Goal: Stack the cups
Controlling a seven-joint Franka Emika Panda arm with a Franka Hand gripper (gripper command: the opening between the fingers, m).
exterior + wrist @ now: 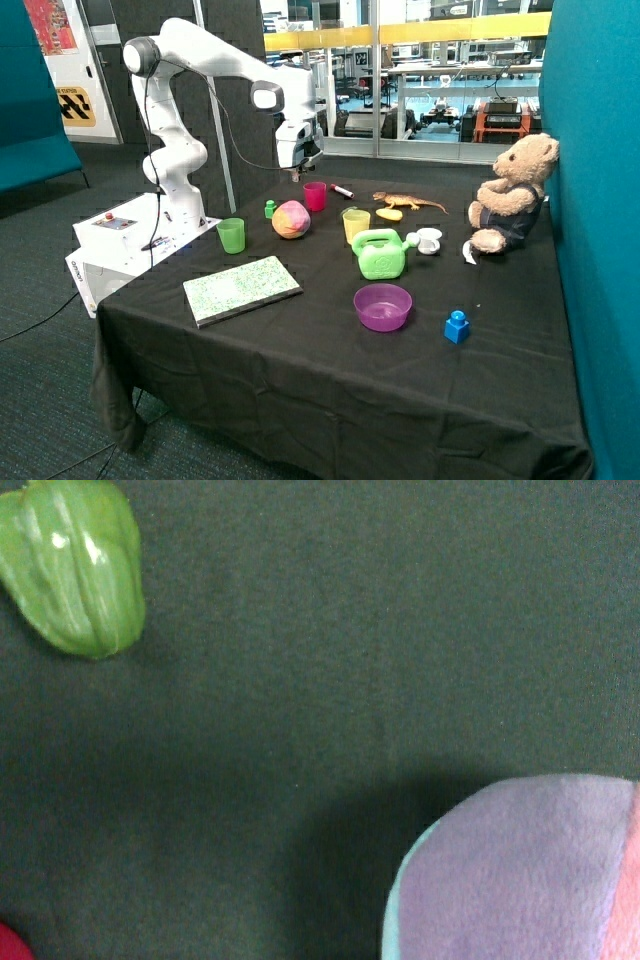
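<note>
Three cups stand apart on the black cloth. The translucent green cup [231,236] is near the robot's base. The magenta-pink cup [315,195] is at the back. The yellow cup [356,225] is behind the green watering can [380,254]. My gripper [297,172] hangs above the table at the back, just beside the pink cup and over the gap between it and a multicoloured plush ball [291,219]. It holds nothing that I can see. The wrist view shows a green pepper [75,570], the ball [520,870] and a sliver of the pink cup [8,942].
A speckled notebook [242,290] lies at the front, near a purple bowl [382,306] and a blue brick [457,326]. A toy lizard [410,202], a marker [342,190] and a small white cup [428,240] lie further back. A teddy bear [510,195] sits by the teal wall.
</note>
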